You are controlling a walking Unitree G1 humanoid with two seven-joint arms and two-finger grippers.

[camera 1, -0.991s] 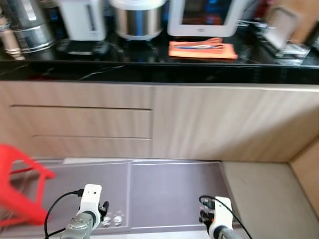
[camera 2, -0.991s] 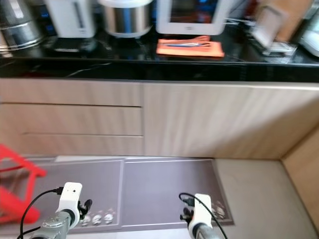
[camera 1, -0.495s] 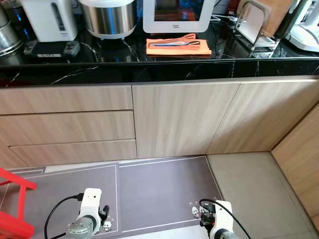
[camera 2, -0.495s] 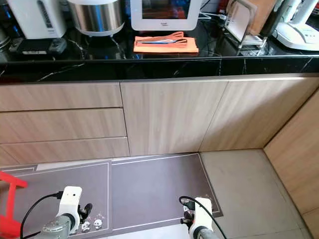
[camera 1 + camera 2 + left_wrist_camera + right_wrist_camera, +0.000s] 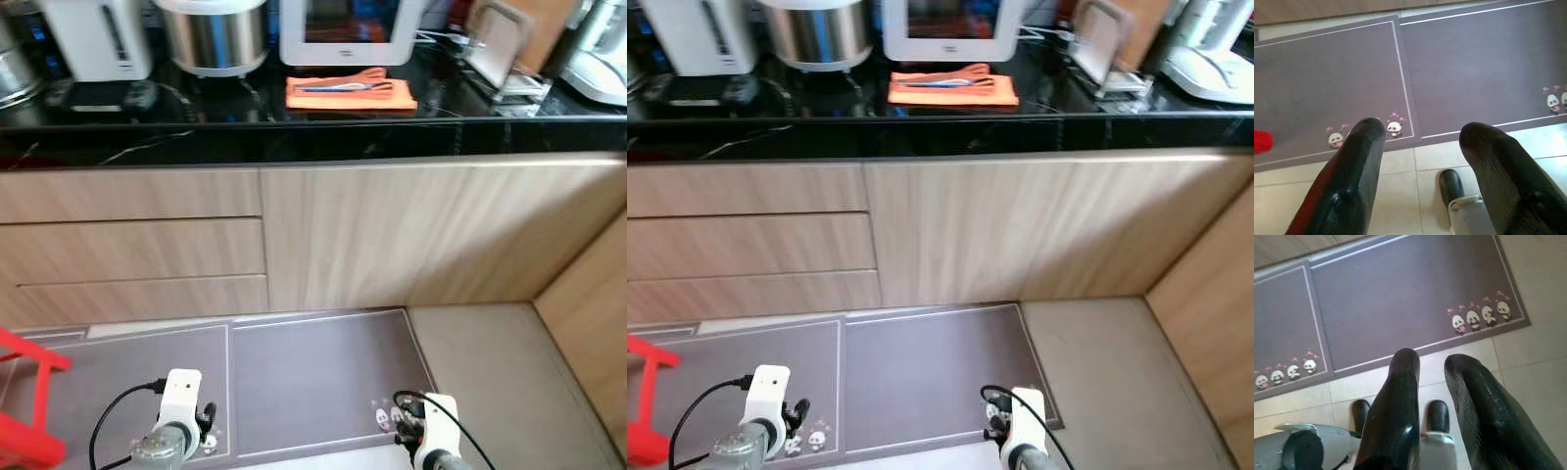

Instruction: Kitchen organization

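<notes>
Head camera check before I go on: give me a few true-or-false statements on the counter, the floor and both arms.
1. An orange cloth with utensils on it lies on the black countertop. True.
2. The left gripper holds a cup. False: its jaws are open and hold nothing.
3. Both grippers hang low over the grey floor mat. True.
4. A cabinet drawer stands pulled open. False: the drawers are shut.
5. The right gripper grips the cloth. False: it is empty, above the floor.

A home kitchen: a glossy black stone countertop (image 5: 294, 137) carries a steel rice cooker (image 5: 214, 34) and white toaster (image 5: 98, 37), above pale wood drawers (image 5: 132, 240), with purple panda-print floor mats (image 5: 1459, 68).
</notes>
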